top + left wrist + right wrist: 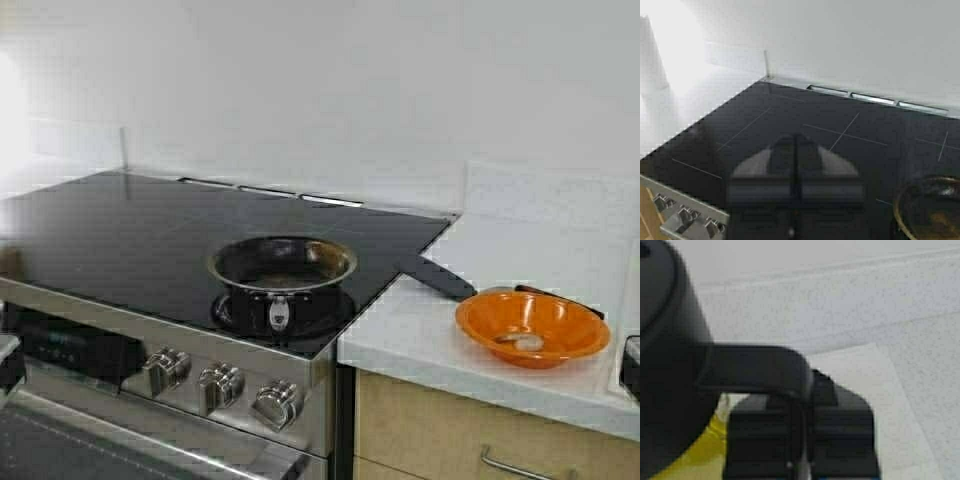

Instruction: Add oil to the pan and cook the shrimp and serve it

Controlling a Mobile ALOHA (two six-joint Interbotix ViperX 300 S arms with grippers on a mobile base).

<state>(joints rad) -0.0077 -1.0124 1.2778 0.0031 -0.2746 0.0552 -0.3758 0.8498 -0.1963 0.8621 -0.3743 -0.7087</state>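
The right gripper (801, 440), jaws clamped on the oil jug's handle (760, 372) at the frame's lower left, could let it slip and spill oil (700, 452) before reaching the pan (282, 265); the left gripper (796, 172) hangs closed.

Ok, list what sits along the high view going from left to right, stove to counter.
Stove knobs → pan on the black cooktop → dark handle lying across the cooktop's edge onto the counter → orange bowl on the white counter.
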